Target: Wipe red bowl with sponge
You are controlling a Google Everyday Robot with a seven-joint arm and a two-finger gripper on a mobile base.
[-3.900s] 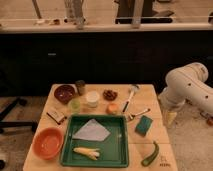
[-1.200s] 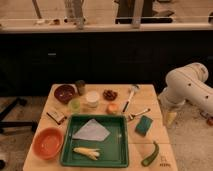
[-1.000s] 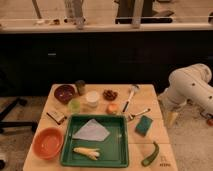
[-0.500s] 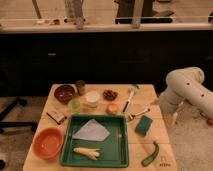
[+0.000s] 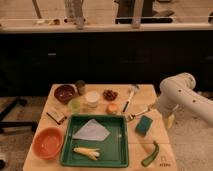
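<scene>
The red bowl (image 5: 48, 142) sits empty at the table's front left corner, beside the green tray (image 5: 123, 146). The teal sponge (image 5: 145, 125) lies flat on the table just right of the tray. My gripper (image 5: 170, 120) hangs from the white arm (image 5: 181, 95) off the table's right edge. It is a little right of the sponge and well above it, not touching it. The gripper is open and holds nothing.
The tray holds a pale cloth (image 5: 91, 131) and a yellow vegetable (image 5: 86, 152). A curved green vegetable (image 5: 150, 154) lies at the front right. Behind the tray stand a maroon bowl (image 5: 64, 93), several cups and a brush (image 5: 129, 96). An office chair base (image 5: 12, 107) stands at the left.
The arm has swung left and slightly down, bringing the gripper closer to the table's right edge and the sponge. Nothing on the table has moved.
</scene>
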